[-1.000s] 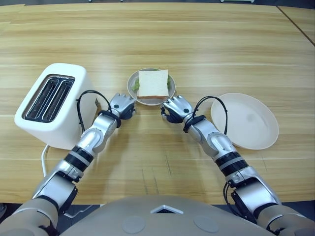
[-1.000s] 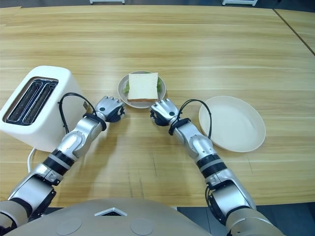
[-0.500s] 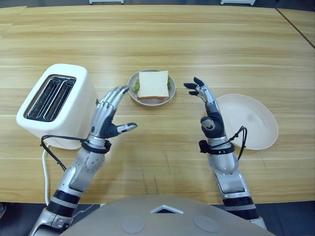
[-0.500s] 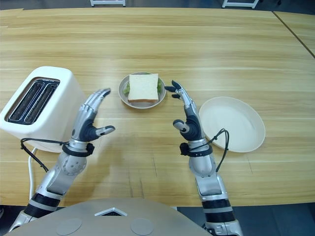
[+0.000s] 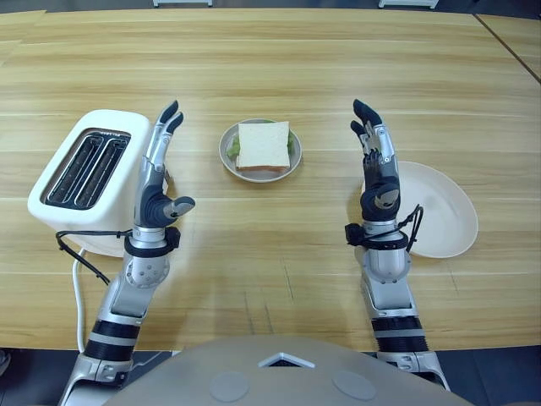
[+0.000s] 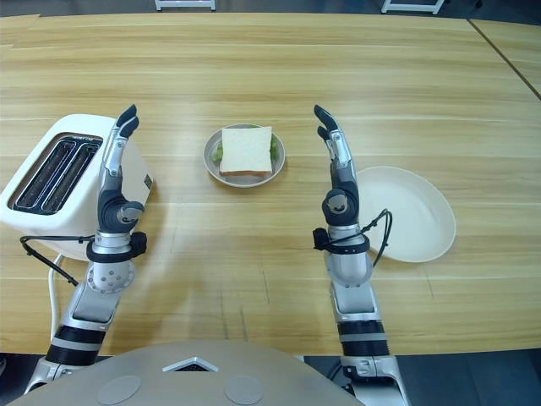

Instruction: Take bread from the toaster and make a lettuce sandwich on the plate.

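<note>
The wooden table (image 5: 338, 68) bears a white toaster (image 5: 84, 182), small plate (image 5: 258, 176) and cream dish (image 5: 439, 211).

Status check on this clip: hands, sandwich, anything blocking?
Left hand, right hand open, upright, empty. White-bread lettuce sandwich on small grey plate. White toaster slots look empty; nothing blocking.

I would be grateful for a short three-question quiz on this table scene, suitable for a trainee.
1. Which is raised beside the toaster: the left hand or the right hand?
2. The sandwich lies: A) on the small plate; B) on top of the toaster; C) in the left hand.
3. True or false: the right hand is holding the sandwich.

Key: 1. The left hand. 2. A. 3. False: both hands are open, fingers up, holding nothing.
</note>
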